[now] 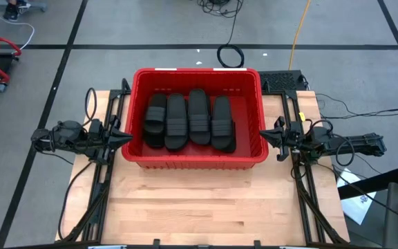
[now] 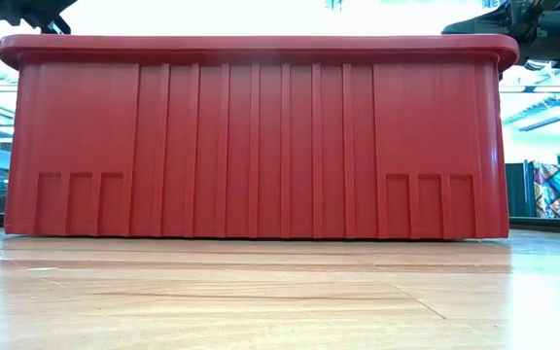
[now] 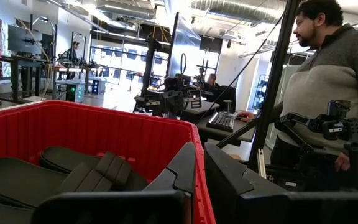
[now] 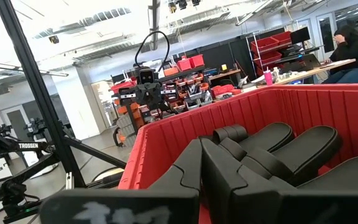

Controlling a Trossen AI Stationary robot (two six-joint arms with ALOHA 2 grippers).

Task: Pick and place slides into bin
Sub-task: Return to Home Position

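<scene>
The red bin (image 1: 199, 72) stands on the far half of the wooden table and fills the low view with its near wall (image 2: 261, 146). Several black slides (image 1: 188, 121) lie side by side on its floor, straps up, and they also show in the left wrist view (image 3: 73, 174) and the right wrist view (image 4: 291, 149). My left gripper (image 1: 128, 137) hangs shut just outside the bin's left wall, pointing at it. My right gripper (image 1: 264, 133) hangs shut just outside the right wall. Neither holds anything.
Bare tabletop (image 1: 199, 200) lies between the bin and the near edge. Black frame rails (image 1: 102, 187) run along both table sides. A person (image 3: 328, 81) stands beyond the table's right side. Cables (image 1: 231, 55) lie on the floor behind the table.
</scene>
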